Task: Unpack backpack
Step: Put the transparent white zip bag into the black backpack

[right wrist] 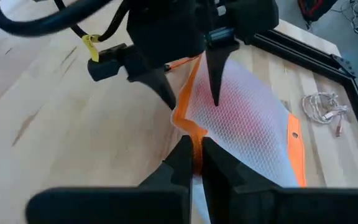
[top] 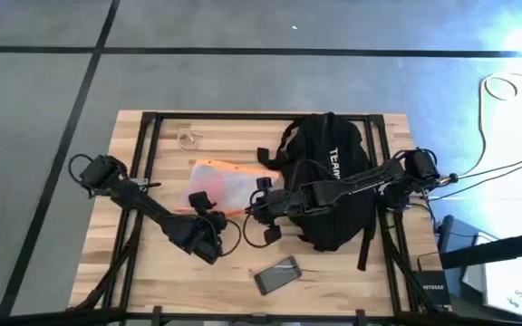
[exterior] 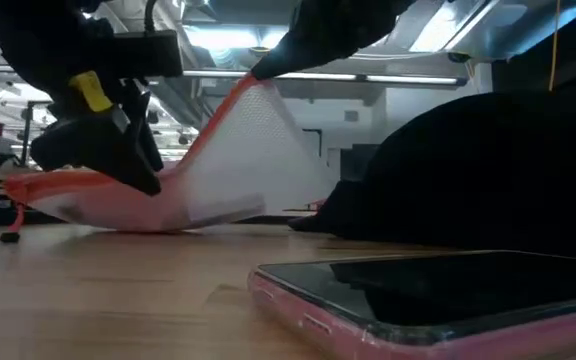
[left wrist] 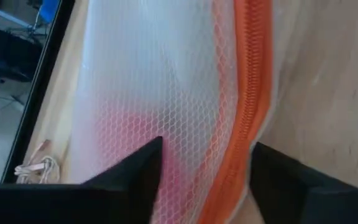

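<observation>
Left gripper (top: 208, 214) sat w/ its 2 fingers (left wrist: 135, 180) spread apart, straddling the orange zipper edge of the mesh pouch (top: 227, 184) near table centre; not clamped on it yet, as far as the left wrist view showed. Further left & toward the far edge lay a small coiled cord (top: 188, 139), well apart from the action. Just right of the left gripper, the right gripper (top: 261, 206) had its fingers pinched together on the pouch's orange edge, lifting that side so the pouch sloped up off the wood in the low view. A pink-cased phone (top: 277, 274) lay flat at the near edge, between the 2 arms. Backpack (top: 329, 186) sat on the table's right half, under the right arm, w/ white lettering facing up.

Step in hand, prob.: pouch already out of the bag & being handed over or set down. Next move likely needs the left fingers to close on the zipper edge before the right lets go, then right goes back to the bag.
</observation>
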`<state>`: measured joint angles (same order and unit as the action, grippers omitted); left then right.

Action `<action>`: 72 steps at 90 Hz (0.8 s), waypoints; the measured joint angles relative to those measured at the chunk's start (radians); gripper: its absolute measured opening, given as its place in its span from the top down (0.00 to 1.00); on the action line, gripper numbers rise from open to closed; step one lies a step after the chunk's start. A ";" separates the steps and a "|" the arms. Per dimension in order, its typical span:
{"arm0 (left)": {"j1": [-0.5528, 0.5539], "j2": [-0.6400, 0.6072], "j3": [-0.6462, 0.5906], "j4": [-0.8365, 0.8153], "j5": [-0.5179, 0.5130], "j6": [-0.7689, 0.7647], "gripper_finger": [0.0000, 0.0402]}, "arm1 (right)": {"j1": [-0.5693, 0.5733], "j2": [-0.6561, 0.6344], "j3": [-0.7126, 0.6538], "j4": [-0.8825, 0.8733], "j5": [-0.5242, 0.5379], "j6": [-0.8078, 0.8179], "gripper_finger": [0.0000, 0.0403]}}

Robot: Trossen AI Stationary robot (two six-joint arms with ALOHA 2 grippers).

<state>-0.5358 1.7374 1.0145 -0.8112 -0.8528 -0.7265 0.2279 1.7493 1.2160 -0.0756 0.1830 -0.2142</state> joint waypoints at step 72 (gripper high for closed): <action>-0.016 -0.101 0.046 -0.253 -0.076 -0.223 1.00 | 0.002 -0.049 0.002 -0.112 0.104 0.070 0.95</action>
<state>-0.5520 1.6360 1.0609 -1.0643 -0.9287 -0.9499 0.2295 1.7007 1.2175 -0.1879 0.2870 -0.1438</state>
